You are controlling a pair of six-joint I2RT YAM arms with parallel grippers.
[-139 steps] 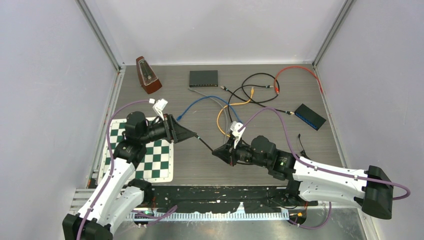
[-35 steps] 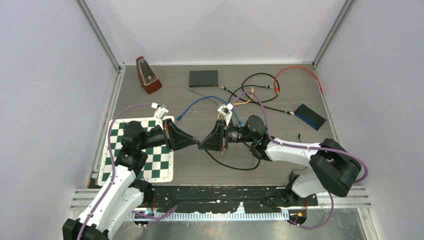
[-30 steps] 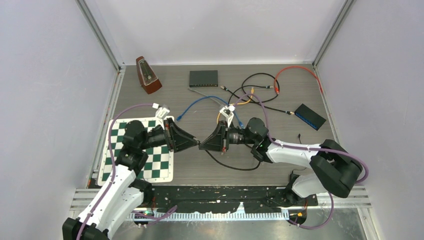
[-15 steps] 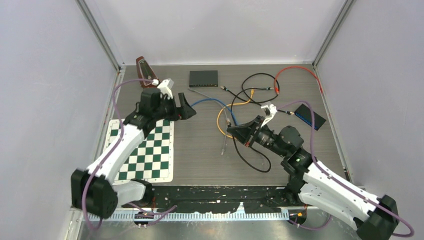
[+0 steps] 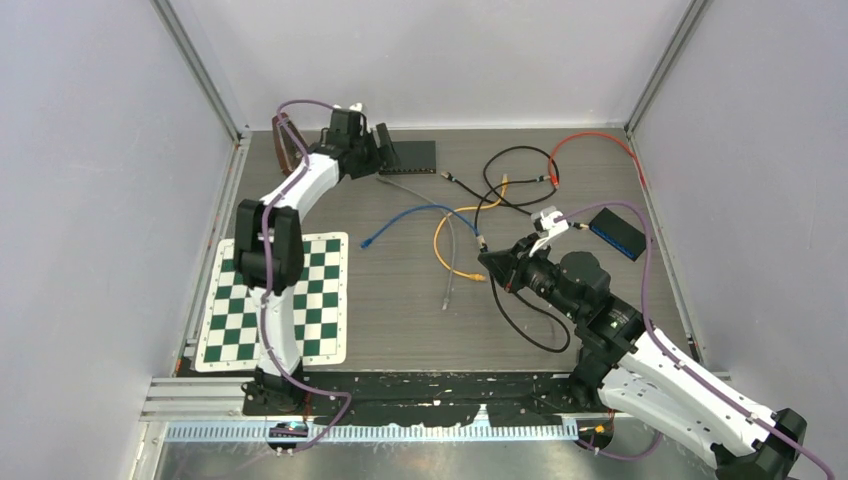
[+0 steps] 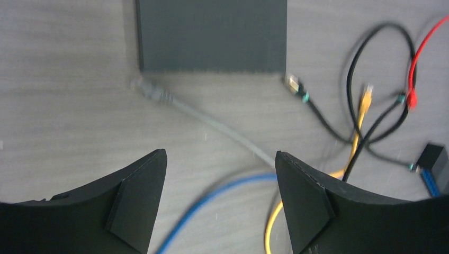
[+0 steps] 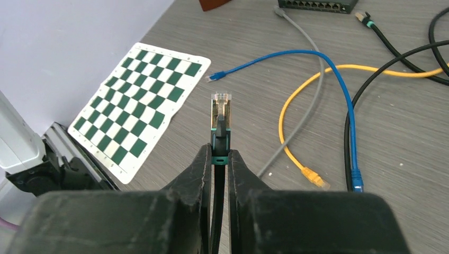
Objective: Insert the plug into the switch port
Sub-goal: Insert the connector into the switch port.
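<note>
The switch (image 5: 412,156) is a dark grey box at the back of the table, with its ports along the front edge (image 7: 312,5). My left gripper (image 5: 385,152) hangs open just left of it. In the left wrist view the switch (image 6: 212,34) lies ahead of the left gripper (image 6: 219,156), and nothing is between the fingers. My right gripper (image 5: 493,266) is at mid-table, shut on a black cable. Its plug (image 7: 221,112), clear-tipped with a teal collar, sticks out past the right gripper (image 7: 218,153) and points toward the table's left side.
Loose cables lie between the arms: grey (image 6: 153,91) with its plug by the switch, blue (image 7: 214,78), yellow (image 7: 315,179), black (image 6: 294,83) and red (image 5: 590,137). A checkered mat (image 5: 280,300) is at the left, a blue box (image 5: 620,232) at the right, and a brown metronome (image 5: 288,150) at the back left.
The grippers met at mid-table a second ago. The left gripper opened and swung back to the switch. The right gripper drew back to the right with the plug.
</note>
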